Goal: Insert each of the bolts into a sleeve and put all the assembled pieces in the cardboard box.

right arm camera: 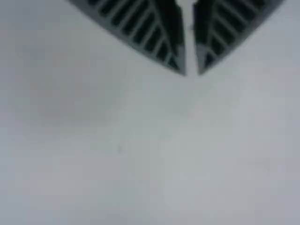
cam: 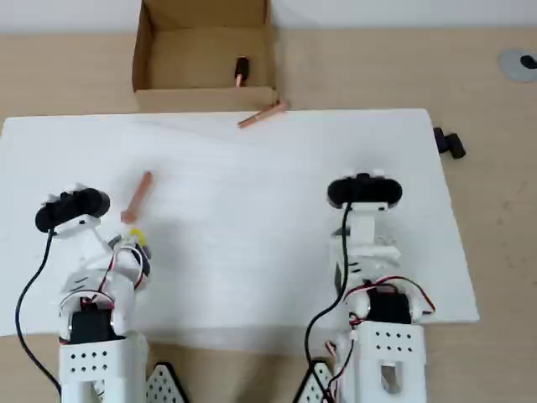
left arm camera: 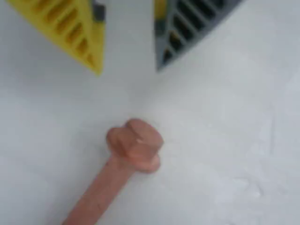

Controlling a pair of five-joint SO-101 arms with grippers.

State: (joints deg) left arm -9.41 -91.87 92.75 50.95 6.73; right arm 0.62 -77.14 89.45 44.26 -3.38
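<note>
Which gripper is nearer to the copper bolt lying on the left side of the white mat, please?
Left. The left gripper hangs open right by the head of the bolt; the right gripper, shut, sits over bare white mat far across from it.

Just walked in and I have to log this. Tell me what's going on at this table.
Two arms are at a bolt-and-sleeve job. The left gripper hangs near the head of a bolt lying on the white sheet, jaws open, holding nothing. The right gripper sits over bare sheet, jaws shut and empty. What looks like one assembled piece lies in the cardboard box. A second bolt lies just in front of the box, and two black sleeves lie beside the sheet.
</note>
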